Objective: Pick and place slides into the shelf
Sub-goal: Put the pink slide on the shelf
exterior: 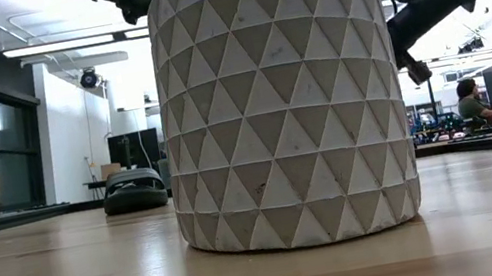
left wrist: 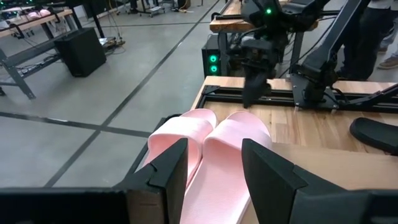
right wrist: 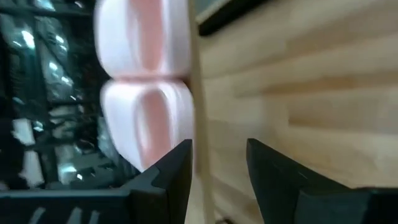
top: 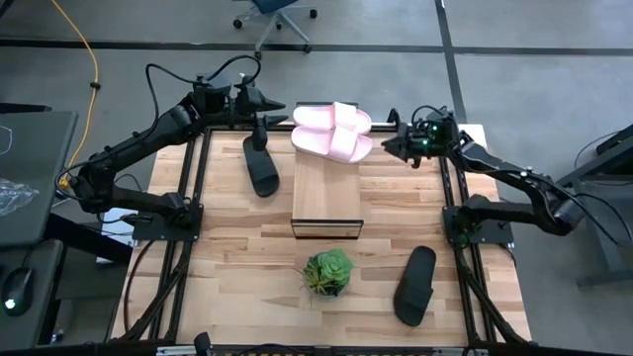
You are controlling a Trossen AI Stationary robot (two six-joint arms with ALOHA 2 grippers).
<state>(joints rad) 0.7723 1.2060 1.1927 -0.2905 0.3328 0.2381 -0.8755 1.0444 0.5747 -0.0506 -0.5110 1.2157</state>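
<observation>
Two pale pink slides lie side by side, soles down, on the far end of the shelf, a light wood rack in the middle of the table. One black slide lies on the table left of the shelf, another at the near right. My left gripper hangs open just left of the pink pair; the left wrist view looks past it at both pink slides. My right gripper stands open just right of the pair, nothing between its fingers.
A small green plant in a pale faceted pot stands on the table near the shelf's near end and blocks most of the low view. Dark frame rails run along both table sides. Bare tabletop lies between the shelf and the right rail.
</observation>
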